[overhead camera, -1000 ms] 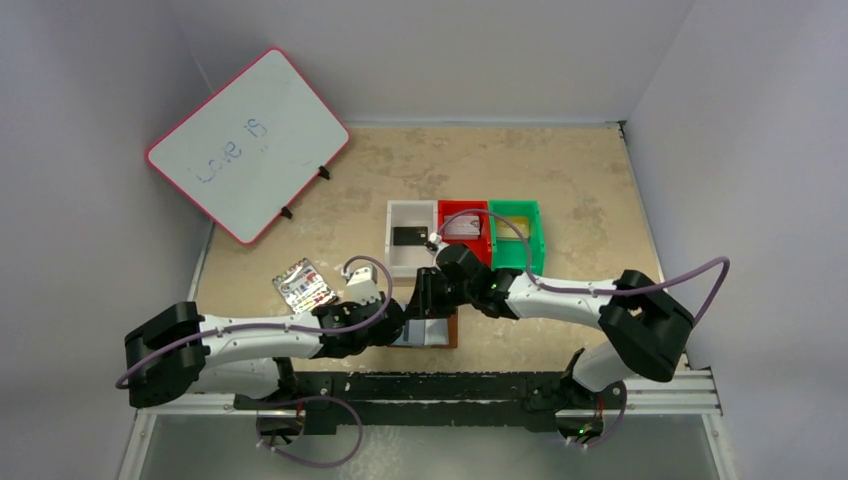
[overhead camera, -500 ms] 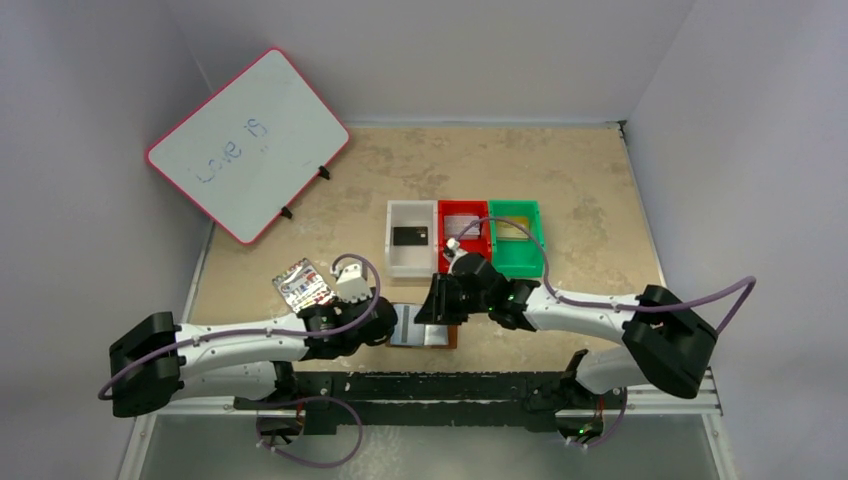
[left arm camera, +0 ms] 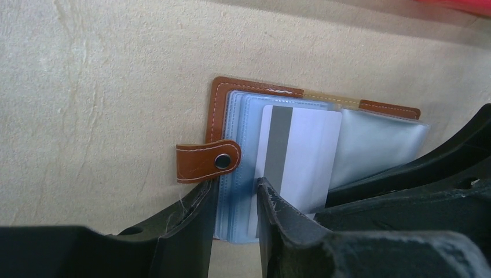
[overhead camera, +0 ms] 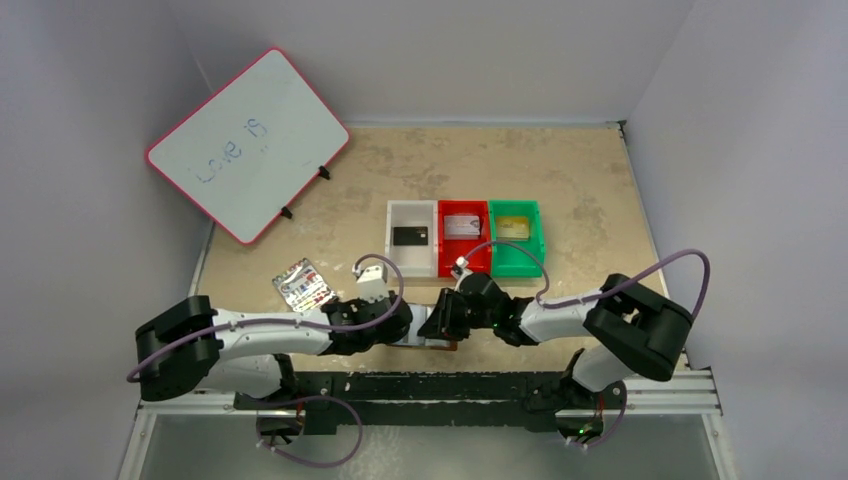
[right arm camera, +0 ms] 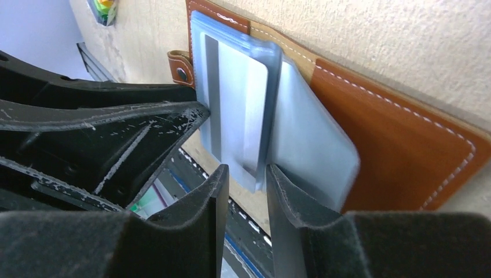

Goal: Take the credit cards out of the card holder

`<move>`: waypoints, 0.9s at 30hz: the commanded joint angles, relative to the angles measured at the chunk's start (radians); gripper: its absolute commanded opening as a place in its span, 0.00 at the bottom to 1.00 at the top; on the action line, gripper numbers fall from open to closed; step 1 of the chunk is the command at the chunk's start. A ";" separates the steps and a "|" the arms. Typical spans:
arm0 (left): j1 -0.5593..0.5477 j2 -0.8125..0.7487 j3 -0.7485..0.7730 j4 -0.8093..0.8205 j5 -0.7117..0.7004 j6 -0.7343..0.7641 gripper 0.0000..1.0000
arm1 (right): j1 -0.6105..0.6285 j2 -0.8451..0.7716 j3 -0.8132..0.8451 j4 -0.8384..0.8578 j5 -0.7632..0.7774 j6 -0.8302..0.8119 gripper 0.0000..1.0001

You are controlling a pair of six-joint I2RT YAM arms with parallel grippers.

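My right gripper (overhead camera: 432, 322) pulls back from the red bin (overhead camera: 463, 204) down over the card holder (left arm camera: 255, 88), elbow tucked in; my left gripper (overhead camera: 405, 328) slides right to meet it.

The left tool (left arm camera: 235, 185) and the right tool (right arm camera: 247, 171) crowd the card holder (left arm camera: 223, 95) from either side at the counter's (overhead camera: 560, 190) near edge, with little room between them. Just behind, the white bin (overhead camera: 410, 264), red bin (overhead camera: 463, 207) and green bin (overhead camera: 515, 264) form a wall. A striped pack (overhead camera: 303, 285) lies near the left arm. Bare counter opens beyond the bins and rightward.
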State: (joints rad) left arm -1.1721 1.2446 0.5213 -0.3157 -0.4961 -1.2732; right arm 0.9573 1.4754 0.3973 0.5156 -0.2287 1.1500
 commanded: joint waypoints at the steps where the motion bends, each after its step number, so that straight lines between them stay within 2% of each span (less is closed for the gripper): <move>1: -0.001 0.035 0.056 0.006 0.016 0.035 0.30 | 0.001 0.041 0.011 0.109 -0.010 0.031 0.32; 7: -0.001 0.058 0.047 0.013 0.026 0.046 0.24 | -0.007 0.077 -0.010 0.199 -0.009 0.069 0.26; 11: -0.003 0.079 0.044 0.010 0.030 0.042 0.22 | -0.015 0.093 -0.031 0.272 -0.024 0.093 0.15; 13: -0.003 0.080 0.038 0.010 0.029 0.036 0.21 | -0.016 0.096 -0.051 0.316 -0.032 0.104 0.05; 15: -0.003 0.080 0.033 0.006 0.024 0.029 0.21 | -0.017 0.096 -0.072 0.353 -0.032 0.122 0.00; 21: -0.003 0.100 0.029 -0.022 -0.001 0.006 0.20 | -0.028 0.086 -0.118 0.397 -0.042 0.142 0.00; 27: -0.003 0.143 0.047 -0.040 -0.016 0.003 0.19 | -0.032 0.046 -0.140 0.319 -0.030 0.135 0.00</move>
State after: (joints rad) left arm -1.1732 1.3293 0.5667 -0.3149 -0.5251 -1.2507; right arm 0.9283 1.5642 0.2764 0.8581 -0.2550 1.2846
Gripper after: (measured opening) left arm 0.199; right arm 0.008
